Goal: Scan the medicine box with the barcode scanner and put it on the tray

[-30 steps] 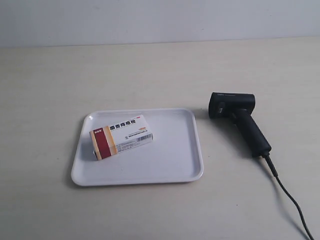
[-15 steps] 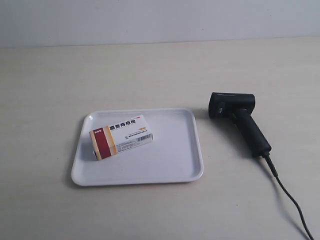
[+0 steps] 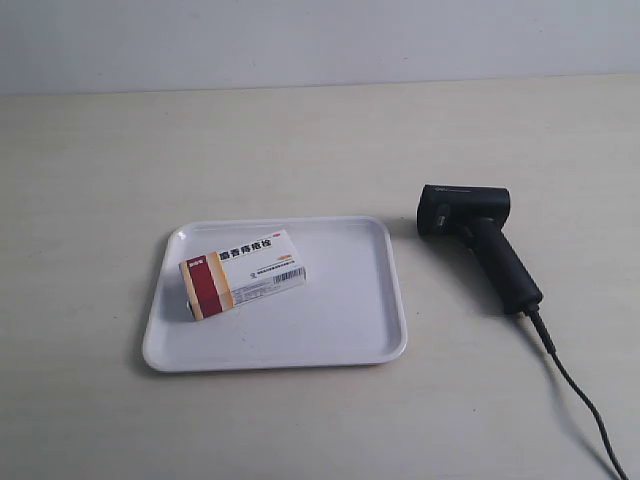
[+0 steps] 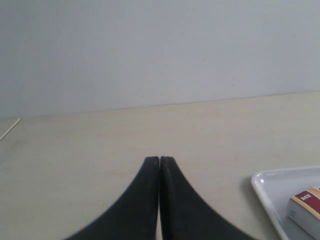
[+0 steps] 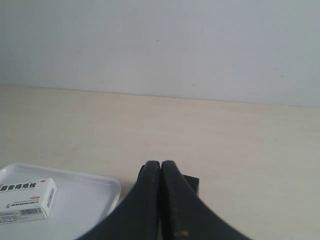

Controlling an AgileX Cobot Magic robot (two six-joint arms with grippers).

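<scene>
The medicine box [image 3: 242, 272] lies flat on the white tray [image 3: 340, 330], toward the tray's left side, its dark red band at the near left end. The black barcode scanner [image 3: 478, 242] rests on the table right of the tray, cable trailing to the lower right. No arm shows in the exterior view. In the left wrist view my left gripper [image 4: 159, 159] is shut and empty above bare table, with the tray's corner [image 4: 265, 187] and the box [image 4: 306, 205] off to one side. My right gripper [image 5: 161, 163] is shut and empty, hiding most of the scanner [image 5: 192, 182]; the box [image 5: 26, 199] sits on the tray [image 5: 100, 192].
A pale wooden tabletop [image 3: 300, 150] runs back to a plain light wall [image 3: 320, 40]. The scanner's black cable [image 3: 585, 405] crosses the table at the near right corner.
</scene>
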